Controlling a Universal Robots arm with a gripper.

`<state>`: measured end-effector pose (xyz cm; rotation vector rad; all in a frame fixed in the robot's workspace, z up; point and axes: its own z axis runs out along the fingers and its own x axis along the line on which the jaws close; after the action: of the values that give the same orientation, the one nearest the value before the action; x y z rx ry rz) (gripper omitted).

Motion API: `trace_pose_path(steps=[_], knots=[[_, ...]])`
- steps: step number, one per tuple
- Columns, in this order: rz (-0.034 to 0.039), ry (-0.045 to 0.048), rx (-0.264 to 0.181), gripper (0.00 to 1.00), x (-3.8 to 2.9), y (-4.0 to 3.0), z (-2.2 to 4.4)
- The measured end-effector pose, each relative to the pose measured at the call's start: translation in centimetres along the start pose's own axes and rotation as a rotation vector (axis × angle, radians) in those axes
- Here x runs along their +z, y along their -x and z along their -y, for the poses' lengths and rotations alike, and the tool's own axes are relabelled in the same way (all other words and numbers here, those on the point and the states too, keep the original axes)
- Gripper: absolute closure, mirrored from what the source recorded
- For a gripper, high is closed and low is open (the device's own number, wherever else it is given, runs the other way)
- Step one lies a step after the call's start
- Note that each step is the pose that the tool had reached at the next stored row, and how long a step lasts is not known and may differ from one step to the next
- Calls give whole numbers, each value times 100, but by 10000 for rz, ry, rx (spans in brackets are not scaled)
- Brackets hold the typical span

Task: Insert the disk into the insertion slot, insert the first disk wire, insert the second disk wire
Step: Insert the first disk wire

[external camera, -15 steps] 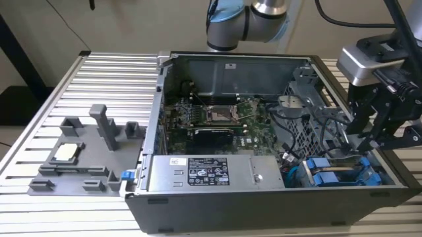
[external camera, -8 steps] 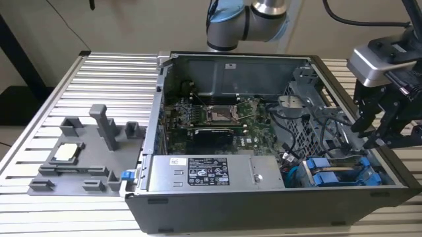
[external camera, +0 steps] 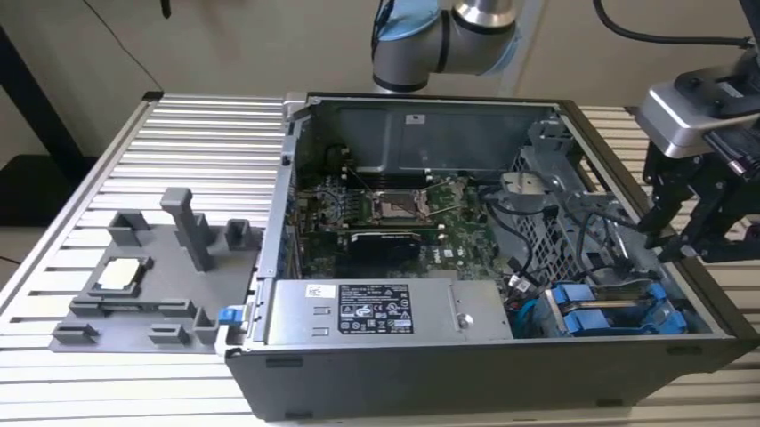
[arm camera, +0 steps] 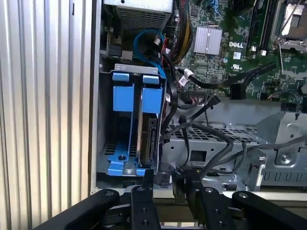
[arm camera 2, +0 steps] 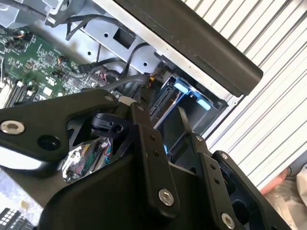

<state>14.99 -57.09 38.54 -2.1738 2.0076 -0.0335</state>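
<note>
The disk (arm camera: 149,136) stands on edge in the drive cage, in the insertion slot, with its blue carrier tab (arm camera: 152,98) at the mouth; a second blue carrier (arm camera: 122,91) sits beside it. In the exterior view the blue carriers (external camera: 594,311) are at the case's front right corner. Loose black wires (arm camera: 192,125) hang beside the cage. My gripper (arm camera: 169,178) hovers just outside the case wall near the cage, open, with nothing between its fingers (arm camera: 146,184). It also appears at the exterior view's right (external camera: 679,233) and in the second wrist view (arm camera 2: 163,101).
The open computer case (external camera: 475,365) lies on a slatted aluminium table (external camera: 202,124). Inside are the motherboard (external camera: 392,213) and the power supply (external camera: 362,311). A grey fixture plate (external camera: 131,294) with upright posts lies at the exterior view's left.
</note>
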Motion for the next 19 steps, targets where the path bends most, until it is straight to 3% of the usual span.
trace_pose_path(steps=[7, 17, 19], knots=[[-1, 0, 0, 60, 30, 73, 43], [-8, 0, 0, 60, 38, 79, 65], [-8, 1, -1, 68, 38, 79, 66]])
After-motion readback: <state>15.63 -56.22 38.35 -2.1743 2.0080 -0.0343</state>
